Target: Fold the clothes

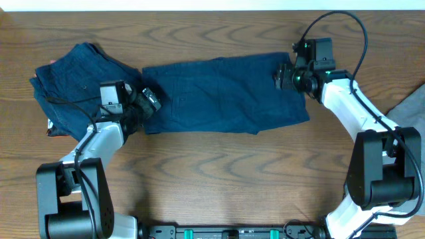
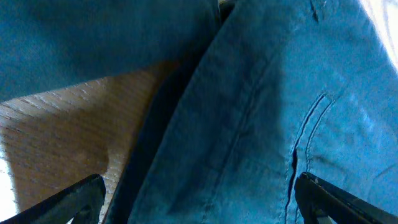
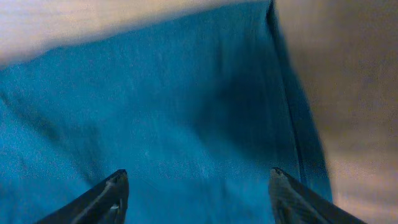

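Upper left of overhead frame: heap of dark blue clothes (image 1: 66, 89) on table (image 1: 219, 166). Left gripper (image 1: 149, 101) just right of heap, at left edge of shorts (image 1: 226, 93). Wrist view: fingers spread, cloth edge between them, nothing pinched. Shorts lie flat at frame centre. Right gripper (image 1: 281, 74) over their upper right corner, fingers spread, nothing pinched. Grey garment (image 1: 413, 105) at right edge, apart from both arms. Step, likely: taking hold of both ends for fold. Next move calls for closing on both edges together, lifting evenly, no bunching.
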Controlling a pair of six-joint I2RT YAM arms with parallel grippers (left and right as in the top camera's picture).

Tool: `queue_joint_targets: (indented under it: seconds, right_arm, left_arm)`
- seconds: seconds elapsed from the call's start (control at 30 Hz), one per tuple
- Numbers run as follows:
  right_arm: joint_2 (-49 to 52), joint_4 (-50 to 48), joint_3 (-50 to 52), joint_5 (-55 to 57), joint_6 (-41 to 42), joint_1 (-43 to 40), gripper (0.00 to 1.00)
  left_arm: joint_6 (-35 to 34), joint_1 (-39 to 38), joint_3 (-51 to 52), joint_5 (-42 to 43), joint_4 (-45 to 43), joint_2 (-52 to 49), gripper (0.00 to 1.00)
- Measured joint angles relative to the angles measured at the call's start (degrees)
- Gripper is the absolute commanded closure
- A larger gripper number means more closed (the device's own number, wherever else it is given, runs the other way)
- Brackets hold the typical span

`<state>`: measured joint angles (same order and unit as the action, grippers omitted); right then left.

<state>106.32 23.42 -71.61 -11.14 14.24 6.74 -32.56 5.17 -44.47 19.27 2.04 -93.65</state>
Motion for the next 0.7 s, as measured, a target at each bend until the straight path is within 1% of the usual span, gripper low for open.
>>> queue_joint_targets:
  seconds: [0.07, 0.1, 0.17, 0.33, 0.37, 0.4, 0.47, 0.53, 0.57, 0.6, 0.67, 0.7]
  right_arm:
    - [0.00, 2.05, 0.11, 0.00, -1.01, 0.00, 0.35]
    - [0.00, 3.04, 0.15, -0.02, -1.46, 0.02, 0.39]
    - [0.00, 4.74, 0.31, -0.02, -2.10, 0.02, 0.41]
    - [0.00, 8.02, 0.83, -0.07, -2.67, 0.02, 0.41]
    - [0.00, 8.26, 0.85, -0.07, -2.73, 0.02, 0.41]
    - [0.00, 8.50, 0.85, -0.07, -2.75, 0.02, 0.41]
    - [0.00, 8.63, 0.85, -0.07, -2.78, 0.02, 0.41]
    - [0.00, 8.87, 0.85, -0.04, -2.78, 0.02, 0.42]
    - [0.00, 8.96, 0.87, -0.07, -2.78, 0.02, 0.43]
    - [-0.04, 8.98, 0.87, -0.07, -2.80, 0.02, 0.43]
    - [-0.28, 8.98, 0.87, -0.11, -2.80, 0.07, 0.44]
    - [-0.48, 8.98, 0.87, -0.11, -2.80, 0.11, 0.46]
  left_arm:
    - [1.40, 0.02, 0.00, 0.07, -0.20, -0.02, 0.02]
    - [2.05, 0.02, 0.00, 0.07, -0.52, -0.11, 0.02]
    - [2.89, 0.00, 0.00, 0.09, -1.64, -0.57, 0.02]
    - [4.15, 0.02, -0.04, 0.48, -5.60, -3.89, 0.02]
    - [4.31, 0.02, -0.26, 0.68, -6.49, -4.39, 0.00]
    - [4.55, 0.02, -0.31, 1.18, -7.85, -5.05, 0.02]
    - [4.48, 0.02, -0.68, 2.34, -10.05, -6.32, 0.20]
    - [5.01, 0.04, -0.96, 3.91, -11.61, -7.87, 0.33]
    - [5.09, 0.04, -1.20, 4.76, -11.61, -8.31, 0.43]
    - [5.27, 0.02, -1.27, 5.46, -11.58, -8.74, 0.57]
    - [5.31, -0.07, -1.27, 6.71, -10.69, -9.33, 0.90]
    - [5.55, -0.09, -1.22, 7.37, -10.14, -9.57, 0.94]
